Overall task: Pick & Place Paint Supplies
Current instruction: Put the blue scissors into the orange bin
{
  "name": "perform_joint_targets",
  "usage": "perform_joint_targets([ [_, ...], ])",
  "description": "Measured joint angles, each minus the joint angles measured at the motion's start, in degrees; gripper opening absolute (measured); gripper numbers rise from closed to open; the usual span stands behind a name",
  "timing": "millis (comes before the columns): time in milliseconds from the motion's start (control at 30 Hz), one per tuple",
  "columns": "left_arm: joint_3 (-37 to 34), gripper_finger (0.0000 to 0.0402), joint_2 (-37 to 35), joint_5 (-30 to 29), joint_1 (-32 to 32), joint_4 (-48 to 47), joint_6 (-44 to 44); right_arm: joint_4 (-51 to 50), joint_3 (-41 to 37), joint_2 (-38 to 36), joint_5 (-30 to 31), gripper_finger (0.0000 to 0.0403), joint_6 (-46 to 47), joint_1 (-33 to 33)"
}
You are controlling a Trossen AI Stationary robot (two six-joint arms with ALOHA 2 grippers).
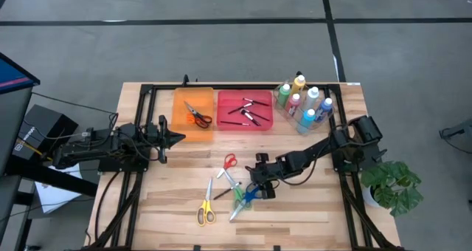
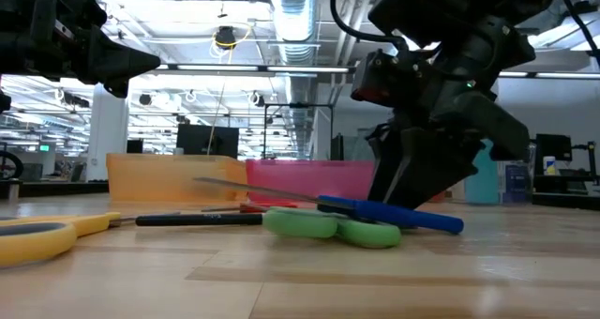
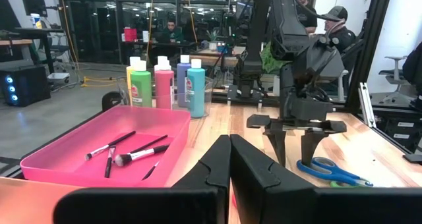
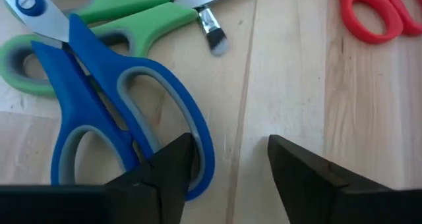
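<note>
My right gripper (image 1: 258, 186) is open and points down at the table's middle, over the handle end of blue scissors (image 4: 112, 112). In the right wrist view one finger (image 4: 173, 163) stands at the blue handle's ring and the other over bare wood. Green scissors (image 4: 125, 20) lie flat under and across the blue pair, with a thin brush (image 4: 212, 33) beside them. Red scissors (image 1: 228, 162) and yellow scissors (image 1: 205, 210) also lie flat on the table. My left gripper (image 1: 175, 139) is shut and waits near the orange tray (image 1: 193, 125). My right gripper comes from above, pointing down, with one finger (image 4: 173, 163) at the outer ring of the blue scissors' handle (image 4: 198, 141). I cannot tell whether it touches the ring. The scissors lie across the green pair.
The orange tray holds orange scissors (image 1: 196, 115). A pink tray (image 1: 245, 122) holds several brushes. A clear bin (image 1: 302, 122) at the far right holds the paint bottles (image 1: 304, 100). A potted plant (image 1: 391, 184) stands off the table's right edge. Bare wood lies at the near edge.
</note>
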Motion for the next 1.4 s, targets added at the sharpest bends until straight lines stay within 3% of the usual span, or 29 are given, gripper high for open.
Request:
perform_joint_targets([
  [100, 0.00, 0.0002, 0.00, 0.00, 0.01, 0.00, 0.01, -0.09, -0.04, 0.06, -0.14, 0.0165, -0.04, -0.02],
  [367, 0.00, 0.0002, 0.00, 0.00, 0.02, 0.02, 0.00, -0.58, -0.07, 0.15, -2.83, 0.0019, -1.15, -0.46],
  [733, 0.00, 0.0002, 0.00, 0.02, 0.02, 0.00, 0.00, -0.52, 0.27, -1.12, -2.03, 0.0016, -1.13, 0.52],
  [1033, 0.00, 0.0002, 0.00, 0.00, 0.00, 0.00, 0.02, 0.43, 0.57, -9.95, -0.96, 0.0016, -2.01, 2.00],
  [1267, 0.00, 0.0002, 0.00, 0.00, 0.00, 0.01, 0.01, 17.48, 0.61, -17.83, -1.57, 0.0016, -11.04, 5.71],
  [1400, 0.00, 0.0002, 0.00, 0.00, 0.00, 0.02, 0.02, 34.04, 0.72, -19.10, -6.98, 0.0016, -18.05, 7.35],
])
